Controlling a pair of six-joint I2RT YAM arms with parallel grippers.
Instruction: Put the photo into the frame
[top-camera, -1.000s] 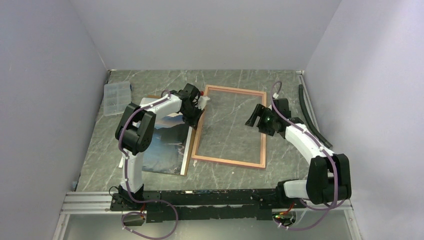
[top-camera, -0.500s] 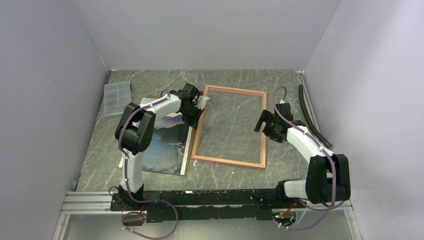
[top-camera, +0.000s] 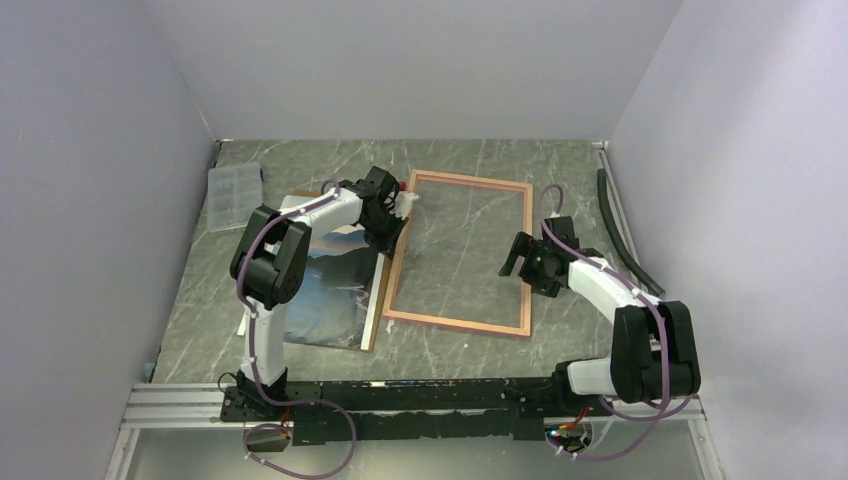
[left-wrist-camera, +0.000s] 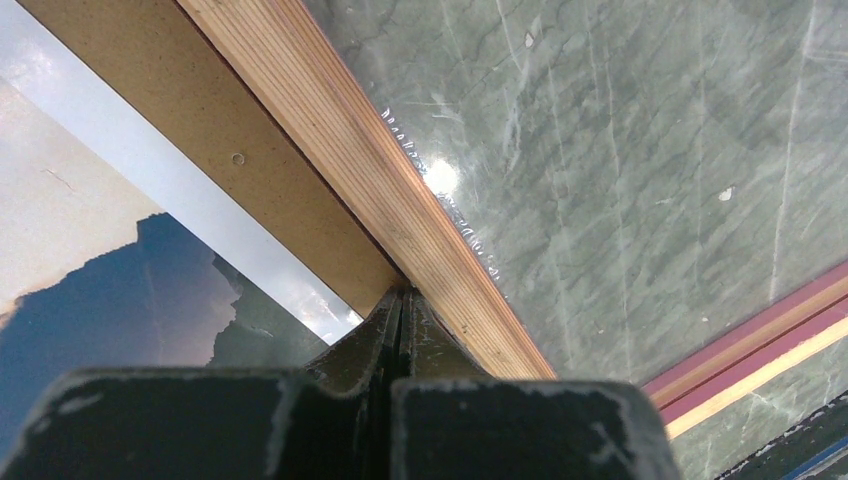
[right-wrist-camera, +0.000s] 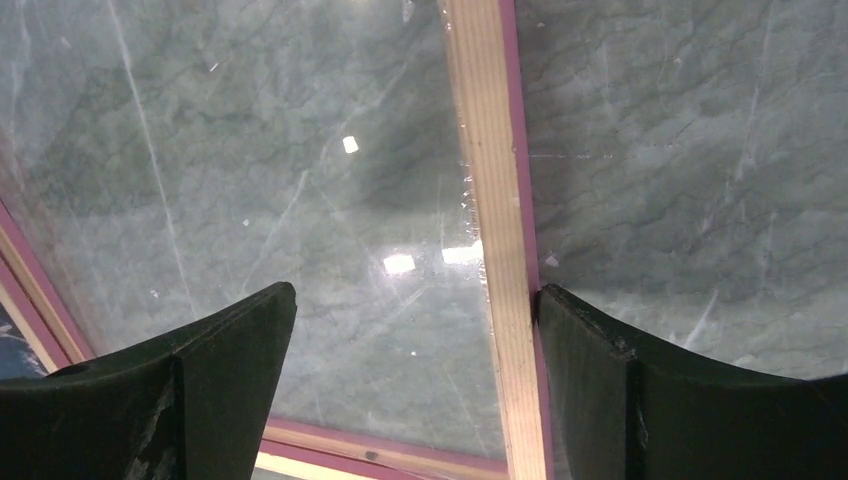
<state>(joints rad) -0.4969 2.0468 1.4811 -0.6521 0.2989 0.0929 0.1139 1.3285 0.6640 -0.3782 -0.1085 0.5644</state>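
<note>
The frame (top-camera: 455, 322) lies flat mid-table, tan back up, with its clear pane over the marble. The photo (top-camera: 335, 290), dark mountains and pale sky, lies left of it on the brown backing board (top-camera: 373, 310). My left gripper (top-camera: 393, 228) is shut, with its tips (left-wrist-camera: 400, 296) at the seam between the frame's left rail (left-wrist-camera: 400, 190) and the backing board (left-wrist-camera: 200, 110). The photo (left-wrist-camera: 100, 280) shows beside it. My right gripper (top-camera: 522, 262) is open and straddles the frame's right rail (right-wrist-camera: 490, 180). Its right finger (right-wrist-camera: 580, 340) touches the rail's outer edge and its left finger (right-wrist-camera: 240, 330) is over the pane.
A clear plastic compartment box (top-camera: 232, 195) sits at the far left. A black strip (top-camera: 620, 230) runs along the right wall. An aluminium rail (top-camera: 400, 400) holds the arm bases at the near edge.
My right gripper has moved nearer along the frame's right rail and lowered onto it. The left arm, frame and photo have not moved.
</note>
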